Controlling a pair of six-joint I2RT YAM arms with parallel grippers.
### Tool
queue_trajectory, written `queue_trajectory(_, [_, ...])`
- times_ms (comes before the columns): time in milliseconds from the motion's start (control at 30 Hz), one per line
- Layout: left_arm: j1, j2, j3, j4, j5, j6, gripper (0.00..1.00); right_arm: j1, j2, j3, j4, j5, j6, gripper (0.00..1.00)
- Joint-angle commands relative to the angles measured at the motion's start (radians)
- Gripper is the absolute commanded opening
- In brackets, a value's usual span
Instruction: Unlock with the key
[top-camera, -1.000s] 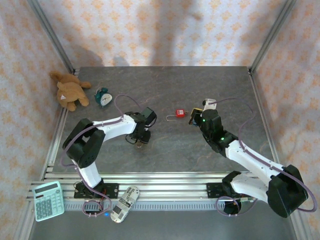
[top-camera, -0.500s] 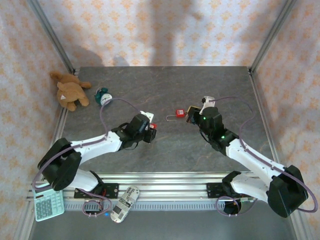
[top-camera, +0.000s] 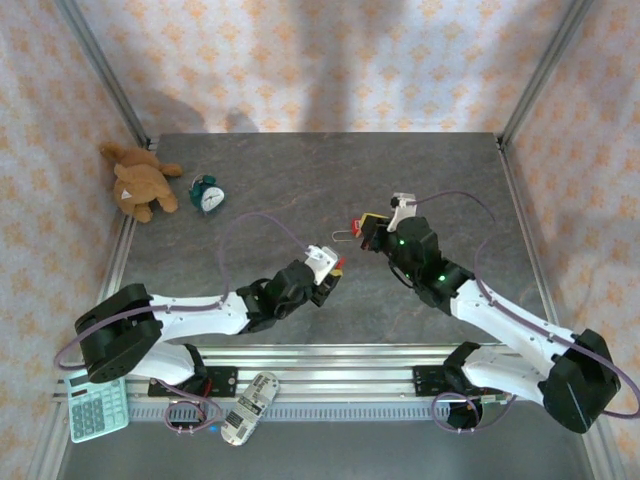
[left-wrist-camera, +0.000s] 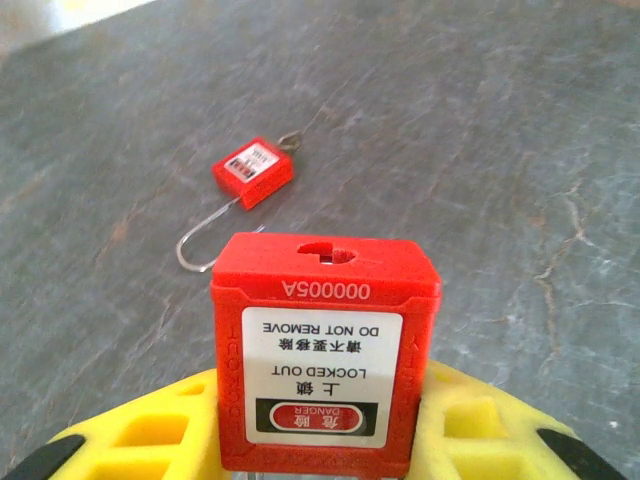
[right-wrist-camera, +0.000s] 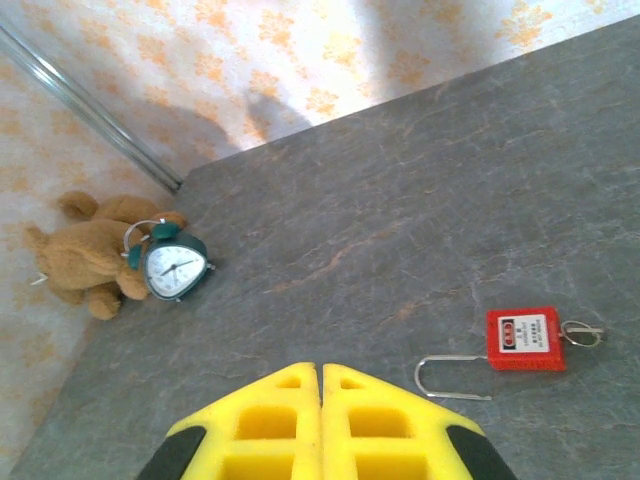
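My left gripper (top-camera: 330, 272) (left-wrist-camera: 322, 425) is shut on a red padlock body (left-wrist-camera: 325, 350), gripped at its sides by the yellow pads. Its white "LOCKED OUT" label faces the camera upside down, and the empty keyhole (left-wrist-camera: 328, 252) is on the end away from the jaws. A second red padlock (left-wrist-camera: 252, 172) (right-wrist-camera: 525, 340) (top-camera: 357, 223) lies flat on the grey table with a long thin wire shackle (right-wrist-camera: 450, 378). What looks like the key (right-wrist-camera: 583, 333) sticks out of its other end. My right gripper (top-camera: 372, 232) (right-wrist-camera: 322, 370) hovers beside that padlock, shut and empty.
A brown teddy bear (top-camera: 140, 180) and a green alarm clock (top-camera: 208, 195) (right-wrist-camera: 175, 268) sit at the far left of the table (top-camera: 420, 170). A calculator (top-camera: 97, 400) and a remote (top-camera: 250, 407) lie on the near rail. Patterned walls enclose the table.
My left arm has stretched to the right, carrying the red padlock body toward the table's middle. My right gripper has crept a little left and farther, over the lying padlock.
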Motion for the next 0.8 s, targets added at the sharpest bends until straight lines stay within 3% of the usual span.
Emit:
queue_trajectory(0, [-0.026, 0.011, -0.013, 0.125, -0.108, 0.093, 0.32, 0.006, -0.06, -0.029, 0.046, -0.027, 0.004, 0.04])
queue_trajectory(333, [-0.037, 0.103, -0.057, 0.353, -0.057, 0.159, 0.36, 0.006, -0.084, -0.079, 0.091, -0.174, -0.034, 0.04])
queue_trajectory(767, [-0.038, 0.135, -0.063, 0.438, -0.06, 0.149, 0.34, 0.006, -0.05, -0.136, 0.161, -0.156, 0.071, 0.03])
